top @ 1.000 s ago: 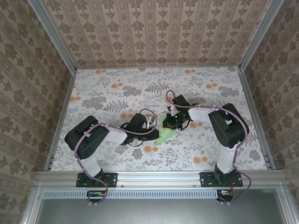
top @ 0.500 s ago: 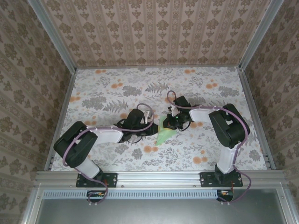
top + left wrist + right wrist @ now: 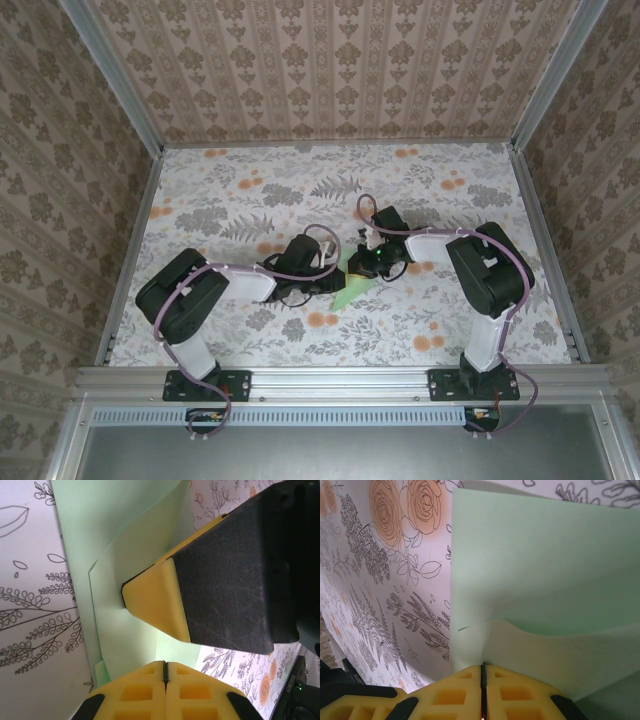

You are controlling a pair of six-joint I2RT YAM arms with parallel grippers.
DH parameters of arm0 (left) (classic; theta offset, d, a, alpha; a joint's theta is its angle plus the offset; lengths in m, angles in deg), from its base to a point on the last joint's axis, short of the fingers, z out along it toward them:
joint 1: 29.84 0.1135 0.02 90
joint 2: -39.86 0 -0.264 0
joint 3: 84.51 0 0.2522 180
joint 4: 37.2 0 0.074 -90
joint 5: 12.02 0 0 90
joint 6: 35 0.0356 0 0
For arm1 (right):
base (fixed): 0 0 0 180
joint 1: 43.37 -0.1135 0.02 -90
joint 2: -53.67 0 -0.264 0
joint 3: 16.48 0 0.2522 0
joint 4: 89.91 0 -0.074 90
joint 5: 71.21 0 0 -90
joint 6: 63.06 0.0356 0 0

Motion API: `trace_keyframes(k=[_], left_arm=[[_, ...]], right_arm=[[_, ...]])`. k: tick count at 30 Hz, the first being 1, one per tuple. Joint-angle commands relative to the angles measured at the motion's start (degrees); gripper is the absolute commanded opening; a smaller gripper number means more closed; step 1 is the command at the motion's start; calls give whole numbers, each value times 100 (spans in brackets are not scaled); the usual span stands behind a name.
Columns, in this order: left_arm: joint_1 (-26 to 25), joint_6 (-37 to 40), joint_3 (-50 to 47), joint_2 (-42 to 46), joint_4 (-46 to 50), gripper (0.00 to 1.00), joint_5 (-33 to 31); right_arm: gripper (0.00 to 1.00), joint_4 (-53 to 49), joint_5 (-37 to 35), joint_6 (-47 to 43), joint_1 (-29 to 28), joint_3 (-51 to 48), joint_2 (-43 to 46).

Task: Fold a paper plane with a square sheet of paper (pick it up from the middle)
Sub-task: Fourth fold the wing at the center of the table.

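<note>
R claw (image 3: pixel 360 270) tip on paper (image 3: pixel 348 293), floral tabletop (image 3: pixel 230 190), wallpapered walls (image 3: pixel 330 60)

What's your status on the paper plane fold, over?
Left gripper shut, at the sheet. Right gripper shut, tips at a lifted flap. Sheet partly folded, on tabletop. No obstruction seen.

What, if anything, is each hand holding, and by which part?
The right hand seems to pinch the green paper sheet by a raised folded edge. The left hand is shut over it; a grip cannot be told.
</note>
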Motion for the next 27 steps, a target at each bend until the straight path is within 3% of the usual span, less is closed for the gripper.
trace_keyframes(k=[1, 7, 17, 27], left_arm=[[-30, -68, 134, -133, 161, 5, 11], [-13, -90, 61, -189, 152, 4, 10], [14, -90, 0, -125, 87, 4, 1], [36, -100, -50, 6, 38, 4, 8]], right_arm=[[11, -82, 96, -68, -30, -122, 196], [20, -461, -210, -144, -5, -61, 709], [39, -1501, -1804, -225, -1, 37, 1001], [45, -1530, -1482, -282, -30, 514, 479]])
